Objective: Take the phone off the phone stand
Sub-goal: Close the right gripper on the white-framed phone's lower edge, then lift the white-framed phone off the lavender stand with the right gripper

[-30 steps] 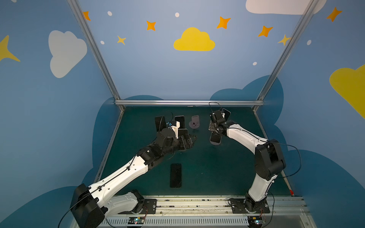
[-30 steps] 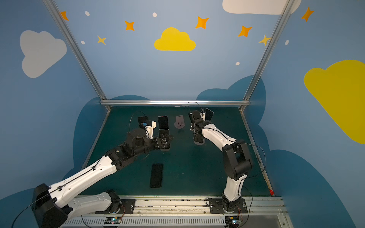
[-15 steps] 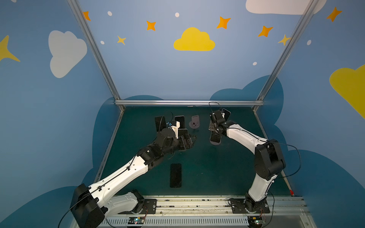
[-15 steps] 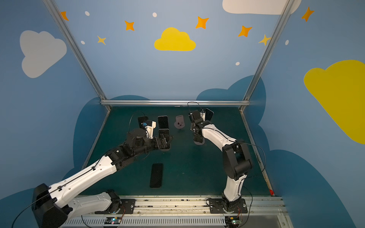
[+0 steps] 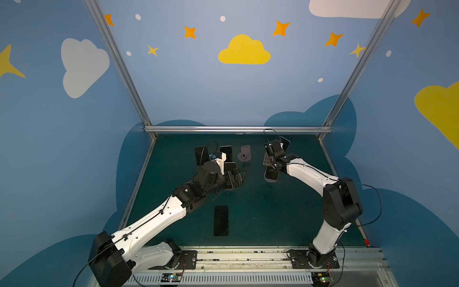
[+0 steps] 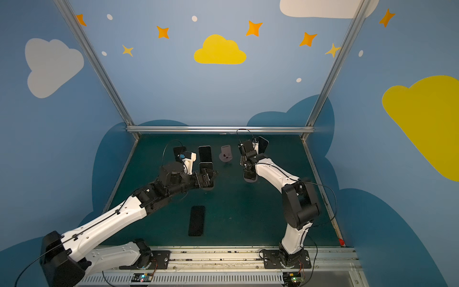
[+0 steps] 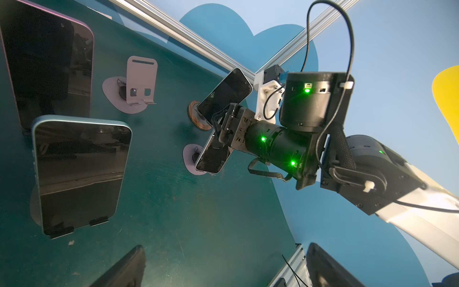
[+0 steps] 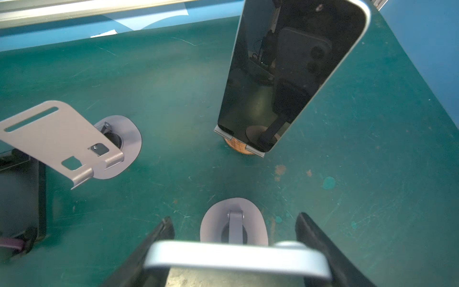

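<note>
Standing right of centre on the green table mat (image 5: pixel 260 211), one dark-screened slab phone with a silver metal rim (image 8: pixel 236 256) was recorded, leaned on a grey metal stand with an oval foot (image 8: pixel 211 223). Right gripper (image 8: pixel 234 217): fingers were seen pressed against the two long edges near the phone's top end. Left gripper (image 7: pixel 226 248): spread wide, nothing held, placed left of centre. Handling, as judged: rigid, fairly light, glass breakable, rim smooth and liable to slip; to be taken by the long edges and lifted up off the stand.
</note>
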